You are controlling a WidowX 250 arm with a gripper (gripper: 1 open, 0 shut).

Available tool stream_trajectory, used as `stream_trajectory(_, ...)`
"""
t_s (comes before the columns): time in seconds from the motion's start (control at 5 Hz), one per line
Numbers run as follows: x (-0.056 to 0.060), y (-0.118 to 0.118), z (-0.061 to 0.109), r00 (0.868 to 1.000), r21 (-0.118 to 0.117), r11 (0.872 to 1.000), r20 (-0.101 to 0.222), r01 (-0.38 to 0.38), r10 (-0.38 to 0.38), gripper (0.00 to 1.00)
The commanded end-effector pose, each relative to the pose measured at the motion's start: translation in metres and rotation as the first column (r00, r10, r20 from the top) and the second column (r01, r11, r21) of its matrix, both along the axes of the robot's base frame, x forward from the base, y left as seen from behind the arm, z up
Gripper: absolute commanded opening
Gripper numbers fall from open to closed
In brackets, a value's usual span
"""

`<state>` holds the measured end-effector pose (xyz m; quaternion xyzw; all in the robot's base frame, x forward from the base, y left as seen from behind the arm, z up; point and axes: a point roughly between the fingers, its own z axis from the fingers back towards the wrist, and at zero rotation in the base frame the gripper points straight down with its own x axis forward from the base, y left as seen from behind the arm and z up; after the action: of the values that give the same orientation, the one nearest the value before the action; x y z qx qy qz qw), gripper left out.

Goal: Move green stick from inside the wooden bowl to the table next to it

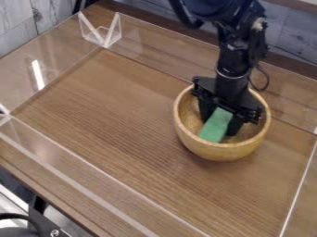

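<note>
Directly beneath the downward-pointing gripper, the green stick leans inside the wooden bowl; the jaws are closed around its upper end.

A bright green stick leans tilted inside the tan wooden bowl, at the table's three o'clock.

The round light-tan wooden bowl sits on the right part of the wide brown wood-grain surface, near its right-hand clear acrylic wall. Inside the bowl lies the small bright green rectangular stick, tilted. The black tool reaches down into the bowl from above, at the stick's upper end.
</note>
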<state>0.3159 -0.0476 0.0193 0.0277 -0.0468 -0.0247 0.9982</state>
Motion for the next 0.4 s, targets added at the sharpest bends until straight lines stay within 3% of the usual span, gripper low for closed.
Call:
stream_trajectory(0.0,-0.0028,0.0059,0.0027,1.000,0.002,1.000,-0.005,-0.012,0.012,0.00)
stream_trajectory(0.2,-0.0033,0.0082,0.0073,1.000,-0.008,1.000,-0.006,-0.020,0.020,0.00)
